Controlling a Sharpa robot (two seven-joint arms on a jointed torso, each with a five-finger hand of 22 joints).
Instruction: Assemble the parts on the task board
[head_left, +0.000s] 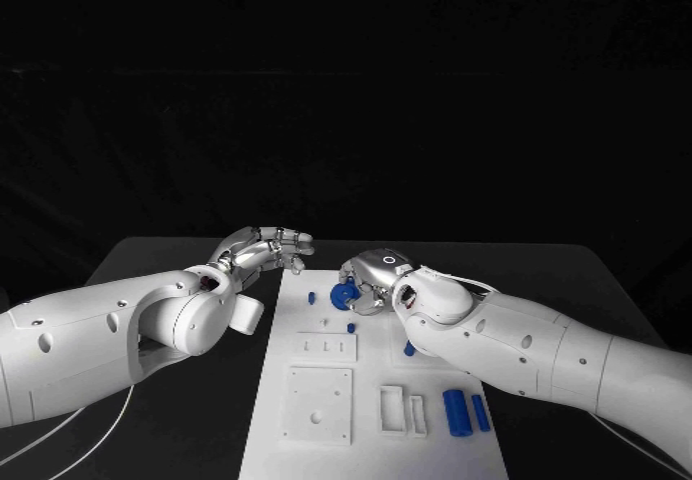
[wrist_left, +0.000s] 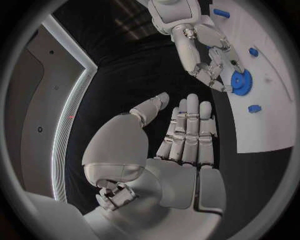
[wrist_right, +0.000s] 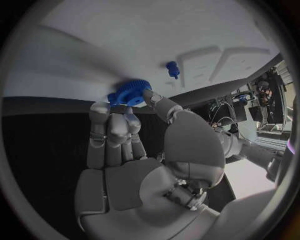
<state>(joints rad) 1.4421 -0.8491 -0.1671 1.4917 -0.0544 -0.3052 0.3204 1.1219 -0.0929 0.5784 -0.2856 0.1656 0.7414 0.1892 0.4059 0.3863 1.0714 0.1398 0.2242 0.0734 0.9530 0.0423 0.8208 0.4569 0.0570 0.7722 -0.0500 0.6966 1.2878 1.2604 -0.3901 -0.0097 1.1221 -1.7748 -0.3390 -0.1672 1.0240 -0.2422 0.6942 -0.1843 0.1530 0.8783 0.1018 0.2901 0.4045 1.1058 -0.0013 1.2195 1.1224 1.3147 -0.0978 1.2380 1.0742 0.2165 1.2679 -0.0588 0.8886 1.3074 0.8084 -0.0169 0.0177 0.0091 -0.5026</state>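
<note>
**Right hand on the blue gear at the far end of the board: slip and misalignment risks**

Right hand (head_left: 378, 281) holds the blue gear (head_left: 345, 294) between its fingertips; in the right wrist view the fingertips (wrist_right: 125, 116) close round the toothed rim of the gear (wrist_right: 130, 93). The gear sits at the far end of the task board (head_left: 296, 455), close above or on the white surface; contact with the board cannot be told. Left hand (head_left: 268, 249) holds nothing, fingers straight and together, and hangs over the black table (head_left: 173, 260) just off the board's far left corner, apart from the gear.

Other parts, placed from the gear: a small blue peg (head_left: 310, 297) just to its left, another small blue piece (head_left: 351, 327) just nearer the robot, a third (head_left: 410, 349) partly under the right forearm. Two blue cylinders (head_left: 457, 412) lie well nearer the robot, beside white slotted blocks (head_left: 392, 409).

Risks, as judgement:
- Grip is on the teeth only, at the fingertips. A tilt could roll the gear out of the hold.
- Fingers leave the gear's bore in view. If the seat is off-centre, pressing down may jam or cock the gear.
- Small peg beside the gear could be knocked by the fingers.
- Right forearm lies low over the board and could sweep the piece beneath it.
</note>
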